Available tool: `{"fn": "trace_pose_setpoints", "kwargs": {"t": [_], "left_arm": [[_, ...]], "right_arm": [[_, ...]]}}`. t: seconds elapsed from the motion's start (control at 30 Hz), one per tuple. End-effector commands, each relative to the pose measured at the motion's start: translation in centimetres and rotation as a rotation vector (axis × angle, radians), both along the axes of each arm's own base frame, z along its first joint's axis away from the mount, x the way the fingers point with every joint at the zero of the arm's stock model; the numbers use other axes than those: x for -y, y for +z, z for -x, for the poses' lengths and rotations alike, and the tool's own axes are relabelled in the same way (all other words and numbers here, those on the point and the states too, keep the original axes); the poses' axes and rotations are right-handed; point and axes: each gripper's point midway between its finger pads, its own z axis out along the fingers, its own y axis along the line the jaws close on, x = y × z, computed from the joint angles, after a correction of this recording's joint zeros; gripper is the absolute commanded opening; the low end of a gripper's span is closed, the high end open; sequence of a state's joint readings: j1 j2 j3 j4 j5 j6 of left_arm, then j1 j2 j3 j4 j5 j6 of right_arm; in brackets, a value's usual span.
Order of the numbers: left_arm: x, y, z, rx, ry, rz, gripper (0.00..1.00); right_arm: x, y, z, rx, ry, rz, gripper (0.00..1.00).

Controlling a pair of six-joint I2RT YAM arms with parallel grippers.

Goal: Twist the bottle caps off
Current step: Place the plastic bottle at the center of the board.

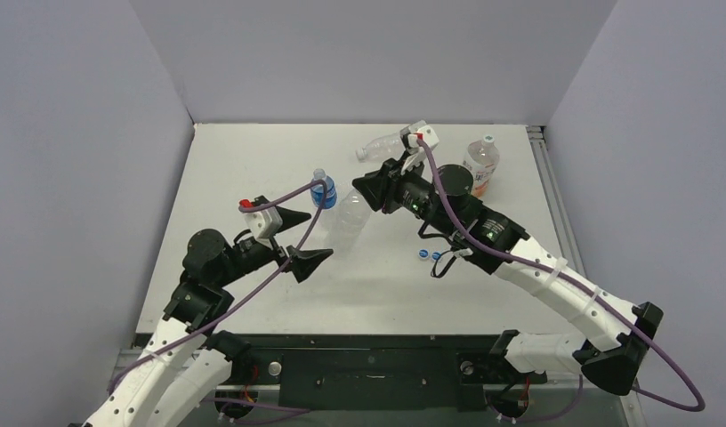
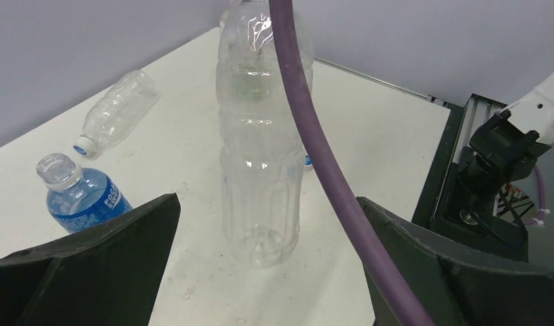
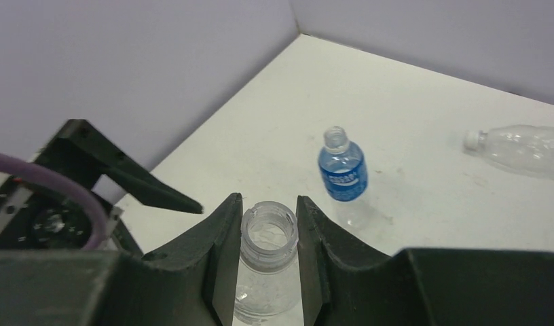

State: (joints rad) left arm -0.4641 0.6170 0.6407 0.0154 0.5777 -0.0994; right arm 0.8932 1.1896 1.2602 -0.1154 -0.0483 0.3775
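One upright plain bottle (image 3: 267, 238), neck pinched in the right gripper (image 3: 266, 204), hangs in the air straight ahead of the left gripper (image 1: 317, 236), whose jaws gape wide.

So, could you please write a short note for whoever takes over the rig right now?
Left gripper: open, holding nothing, its fingers pointing at the upright plain bottle without touching it.
Right gripper: shut on that bottle's neck.
Done: that bottle and the blue-labelled bottle both have open mouths. What look like two blue caps lie on the table by the right arm.
Left: the lying plain bottle near the far edge has its white cap on. The orange-labelled bottle, far right, looks capped too.
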Motion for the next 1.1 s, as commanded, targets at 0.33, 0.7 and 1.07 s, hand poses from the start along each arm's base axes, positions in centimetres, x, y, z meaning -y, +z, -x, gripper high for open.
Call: {"fn": "trace_pose_setpoints", "kwargs": {"t": [0.33,0.7,1.07], "left_arm": [[-6.0,-0.1,-3.4,-0.068,0.404,-0.133,0.97],[-12.8,-0.2,-6.1,0.043,0.737,-0.402,0.96],[-9.9,2.5,-2.7,0.133,0.562,-0.152,0.97]], "right_arm": [[-0.5,-7.6,-5.2,0.036,-0.144,0.328,0.00],[-2.6,-9.3,-7.5,0.096,-0.251,0.376,0.00],[-3.8,-10.2,-8.4,0.135,-0.324,0.365,0.00]]}}
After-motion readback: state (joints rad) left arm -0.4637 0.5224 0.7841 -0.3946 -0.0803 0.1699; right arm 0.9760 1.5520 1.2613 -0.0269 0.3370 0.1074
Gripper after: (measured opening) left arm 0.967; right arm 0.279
